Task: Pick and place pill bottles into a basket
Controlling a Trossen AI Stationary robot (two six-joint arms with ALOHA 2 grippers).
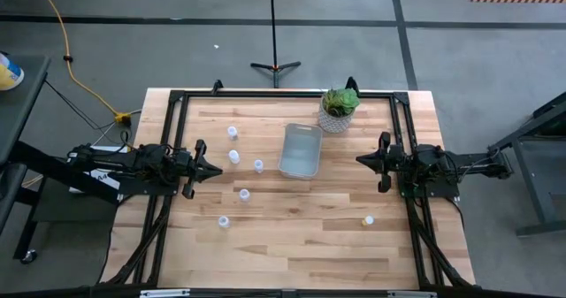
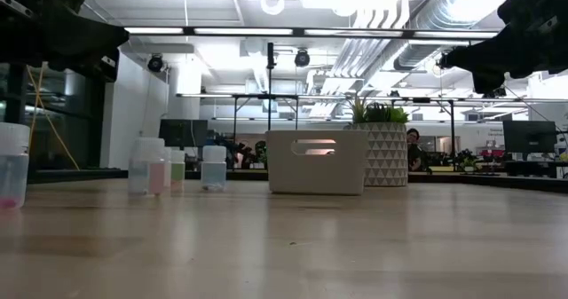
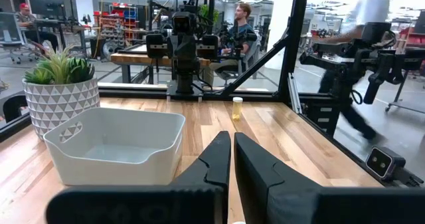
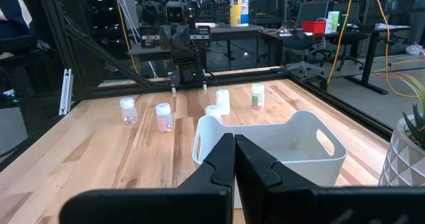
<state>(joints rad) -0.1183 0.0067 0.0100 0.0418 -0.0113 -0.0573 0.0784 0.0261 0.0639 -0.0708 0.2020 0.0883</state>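
Several small white-capped pill bottles stand upright on the wooden table: a group left of centre point(image 1: 233, 156) point(image 1: 258, 165) point(image 1: 244, 194) and one alone at the near right point(image 1: 368, 219). The opaque greyish basket point(image 1: 301, 150) stands on its base at the table's middle, empty in the wrist views point(image 3: 113, 144) point(image 4: 272, 147). My left gripper point(image 1: 218, 169) is slightly open and empty, held above the table at its left side, pointing at the basket. My right gripper point(image 1: 359, 160) is shut and empty above the right side, also pointing at the basket.
A white patterned pot with a green plant point(image 1: 339, 110) stands just beyond the basket's far right corner. A black frame point(image 1: 283, 93) runs along the far and side edges of the table. People show in the room beyond the table point(image 3: 365, 44). Bare wood lies along the near edge.
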